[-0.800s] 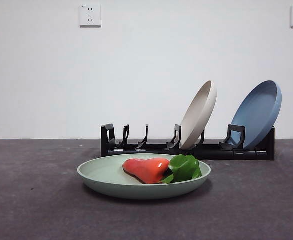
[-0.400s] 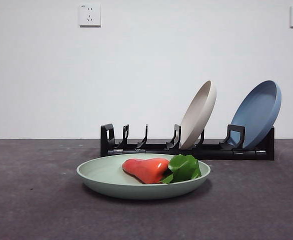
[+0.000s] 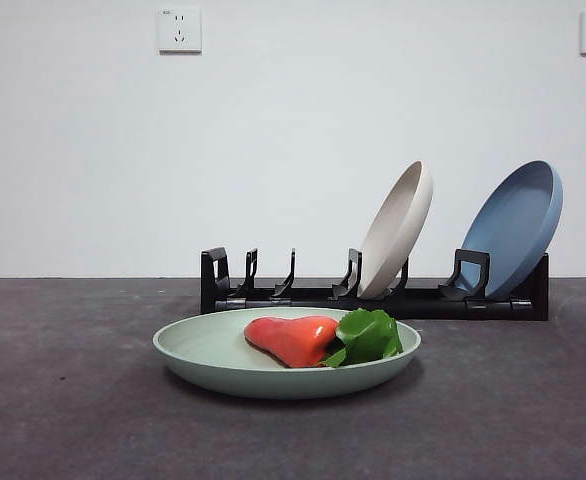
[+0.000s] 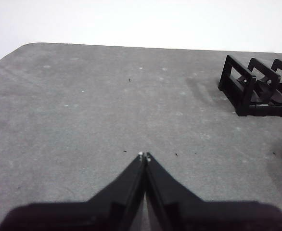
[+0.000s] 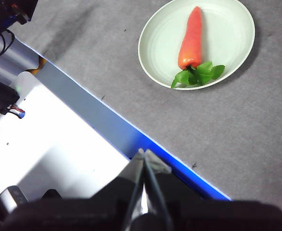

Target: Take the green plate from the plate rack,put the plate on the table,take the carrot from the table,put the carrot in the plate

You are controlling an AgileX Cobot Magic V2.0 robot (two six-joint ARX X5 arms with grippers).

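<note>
The green plate (image 3: 223,355) lies flat on the dark grey table (image 3: 63,400), in front of the black plate rack (image 3: 373,297). Inside it rests the orange-red carrot (image 3: 293,339), its green leaves toward the right. The right wrist view looks down on the same plate (image 5: 227,38) and carrot (image 5: 190,38) from high up. My right gripper (image 5: 145,154) is shut and empty, hanging over the table's blue edge far from the plate. My left gripper (image 4: 144,156) is shut and empty above bare table, with the plate rack's end (image 4: 256,89) off to one side. Neither arm appears in the front view.
A cream-beige plate (image 3: 397,230) and a blue plate (image 3: 518,228) lean in the rack's right slots. The rack's left slots hold nothing. A white and blue robot base (image 5: 59,144) with cables lies beside the table edge in the right wrist view.
</note>
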